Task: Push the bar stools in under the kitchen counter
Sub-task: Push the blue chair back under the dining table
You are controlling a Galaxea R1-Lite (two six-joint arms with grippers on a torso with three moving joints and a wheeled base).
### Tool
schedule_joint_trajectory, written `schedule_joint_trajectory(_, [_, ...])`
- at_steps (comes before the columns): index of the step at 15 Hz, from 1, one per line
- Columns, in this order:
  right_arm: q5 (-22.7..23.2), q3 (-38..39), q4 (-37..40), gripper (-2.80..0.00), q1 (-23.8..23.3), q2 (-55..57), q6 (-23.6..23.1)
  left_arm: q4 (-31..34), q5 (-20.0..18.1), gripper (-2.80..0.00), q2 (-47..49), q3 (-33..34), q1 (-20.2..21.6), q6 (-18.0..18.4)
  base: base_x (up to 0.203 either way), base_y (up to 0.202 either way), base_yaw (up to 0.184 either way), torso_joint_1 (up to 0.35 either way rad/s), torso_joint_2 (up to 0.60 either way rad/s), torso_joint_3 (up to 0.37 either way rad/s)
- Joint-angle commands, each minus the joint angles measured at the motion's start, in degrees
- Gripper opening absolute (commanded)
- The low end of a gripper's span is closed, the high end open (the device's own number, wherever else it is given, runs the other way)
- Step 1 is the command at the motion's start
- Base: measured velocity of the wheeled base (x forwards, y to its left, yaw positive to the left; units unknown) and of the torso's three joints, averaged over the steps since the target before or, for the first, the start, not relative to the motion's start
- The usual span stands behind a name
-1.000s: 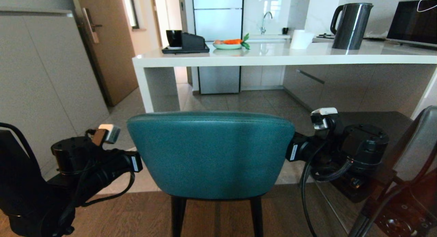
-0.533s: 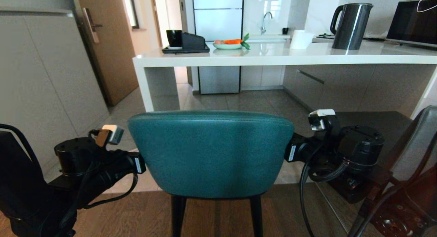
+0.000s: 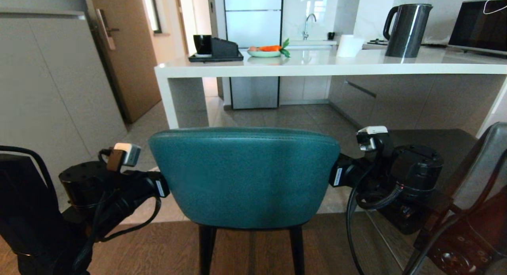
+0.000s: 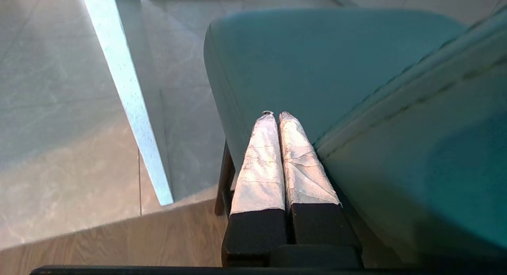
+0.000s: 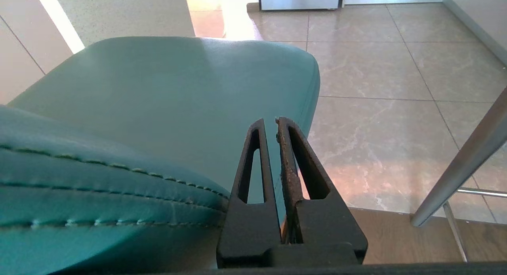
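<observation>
Two bar stools [image 3: 245, 176], one kitchen counter [image 3: 317, 67], one kettle [image 3: 406, 29]

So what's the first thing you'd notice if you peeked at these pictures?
The big teal stool fills the middle, its curved back facing us, with a black robot arm on each side. The left tool and right tool are both shut, lying alongside its backrest. Behind stands the long white kitchen counter, with a shiny dark kettle on it.

A home kitchen: counter [image 3: 317, 67], kettle [image 3: 406, 29], sink tap [image 3: 308, 23], fridge [image 3: 253, 49].
</observation>
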Motion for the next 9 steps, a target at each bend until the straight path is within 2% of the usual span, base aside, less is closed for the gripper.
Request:
schedule_joint_trajectory(1, [0.01,0.08,-0.45,-2.8,0.11,-0.05,-0.02,-0.13,-0.03,-2.8,0.64,0.11,0.13,0.0,0.0,0.0,0.0,0.0,0.0,0.0])
schedule_joint_trajectory(3, [0.01,0.08,-0.45,-2.8,0.02,-0.05,-0.02,-0.13,0.01,-2.8,1.69,0.33,0.08,0.77,0.0,0.0,0.0,0.0,0.0,0.0])
schedule_joint_trajectory(4, [0.01,0.08,-0.45,-2.8,0.02,0.04,-0.02,-0.13,0.05,-2.8,2.39,0.7,0.12,2.44,0.0,0.0,0.0,0.0,0.0,0.0])
schedule_joint_trajectory(9, [0.01,-0.01,-0.45,-2.8,0.02,0.04,-0.1,-0.13,0.06,-2.8,2.21,0.88,0.04,3.07,0.17,0.0,0.001,0.0,0.0,0.008])
